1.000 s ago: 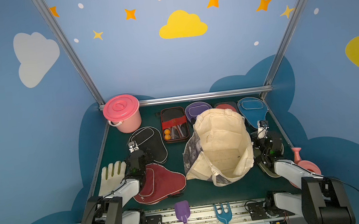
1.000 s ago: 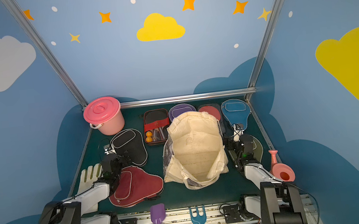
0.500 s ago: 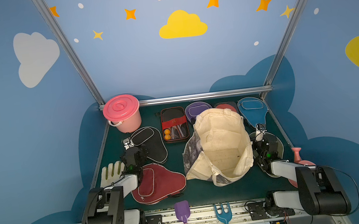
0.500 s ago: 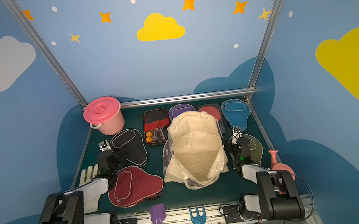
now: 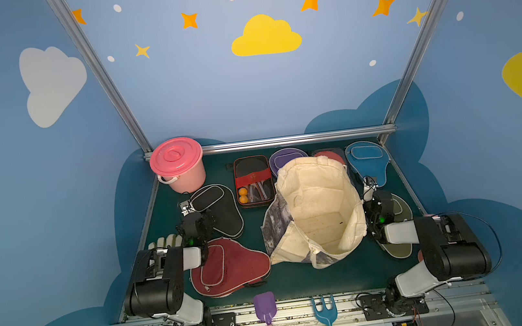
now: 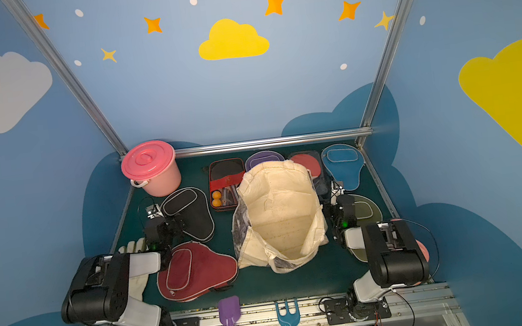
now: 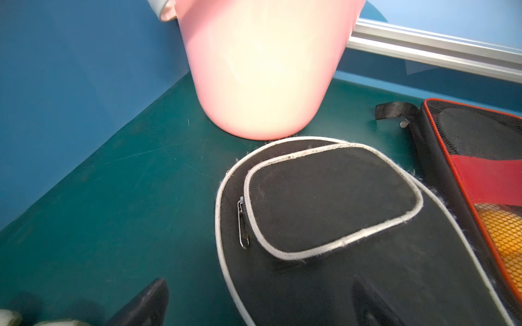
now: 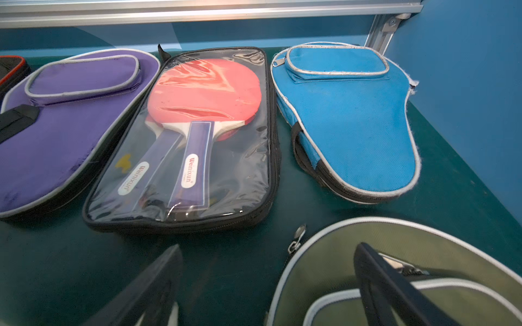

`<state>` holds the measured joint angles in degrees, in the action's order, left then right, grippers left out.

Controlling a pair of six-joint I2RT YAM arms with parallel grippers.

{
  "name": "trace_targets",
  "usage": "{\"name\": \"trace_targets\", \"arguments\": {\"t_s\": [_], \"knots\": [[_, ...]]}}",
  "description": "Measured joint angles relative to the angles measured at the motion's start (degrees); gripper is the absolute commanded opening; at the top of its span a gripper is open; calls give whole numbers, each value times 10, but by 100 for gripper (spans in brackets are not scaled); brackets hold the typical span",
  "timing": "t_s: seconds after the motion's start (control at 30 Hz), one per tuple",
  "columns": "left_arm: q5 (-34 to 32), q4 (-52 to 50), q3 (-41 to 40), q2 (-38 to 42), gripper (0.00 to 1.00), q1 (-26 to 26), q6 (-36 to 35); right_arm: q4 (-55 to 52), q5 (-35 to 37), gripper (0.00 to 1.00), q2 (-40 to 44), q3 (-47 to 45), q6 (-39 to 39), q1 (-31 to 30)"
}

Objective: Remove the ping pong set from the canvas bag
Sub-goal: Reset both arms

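At far left we see the pink bucket [image 5: 178, 163]. Just right of it the black cover [image 5: 221, 209] lies flat, with the maroon cover [image 5: 228, 266] nearer. The left fingers [image 7: 149, 302] stand spread over the black cover's left edge, pinching nothing. Along the far edge lie the black-red case [image 5: 252, 181], purple cover [image 8: 70, 113], clear-packed red paddle [image 8: 197, 113] and blue cover [image 8: 353, 113]. In the middle of the table [image 5: 301, 284] the canvas bag [image 5: 319, 210] slumps, mouth gaping; these pieces all lie outside it. At right, the right fingers [image 8: 158, 285] stand spread over the olive cover [image 8: 452, 254].
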<state>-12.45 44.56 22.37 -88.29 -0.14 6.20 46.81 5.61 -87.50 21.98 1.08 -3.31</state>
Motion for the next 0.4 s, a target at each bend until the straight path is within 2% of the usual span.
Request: {"name": "trace_targets", "arguments": {"t_s": [0.4], "knots": [[2,0,0,0,100,0,0,-9,0,93,0,3,0,0]]}}
